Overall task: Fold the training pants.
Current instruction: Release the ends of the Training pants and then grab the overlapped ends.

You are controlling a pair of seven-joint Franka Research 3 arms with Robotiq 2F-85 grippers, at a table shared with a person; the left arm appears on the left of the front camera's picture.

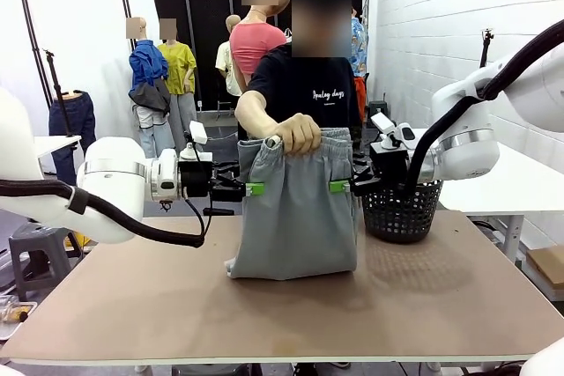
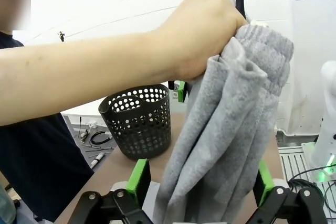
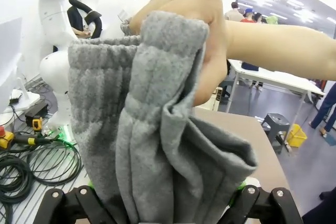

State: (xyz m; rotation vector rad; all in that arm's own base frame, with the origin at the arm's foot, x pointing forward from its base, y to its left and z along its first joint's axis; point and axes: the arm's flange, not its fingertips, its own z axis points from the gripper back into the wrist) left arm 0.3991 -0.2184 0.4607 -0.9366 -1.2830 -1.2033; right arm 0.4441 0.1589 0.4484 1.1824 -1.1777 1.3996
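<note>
The left hand [image 1: 249, 188] and the right hand [image 1: 345, 187] stand released, one at each side edge of the training pants [image 1: 297, 209], jaws straddling the cloth. The pants hang lengthwise downward from the person's hand [image 1: 298, 133], hem on the tabletop [image 1: 264, 314] — the black basket [image 1: 403, 210] just right of them.

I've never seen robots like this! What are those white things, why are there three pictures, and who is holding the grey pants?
The white things are two robot arms. Each ends in a gripper, a two-fingered claw with green pads. One camera looks across the brown table; the other two sit on the robot's wrists. A person's hand holds the training pants up by the waistband. The left gripper and right gripper wait open at each side of the pants, not squeezing. A black basket stands on the table.
</note>
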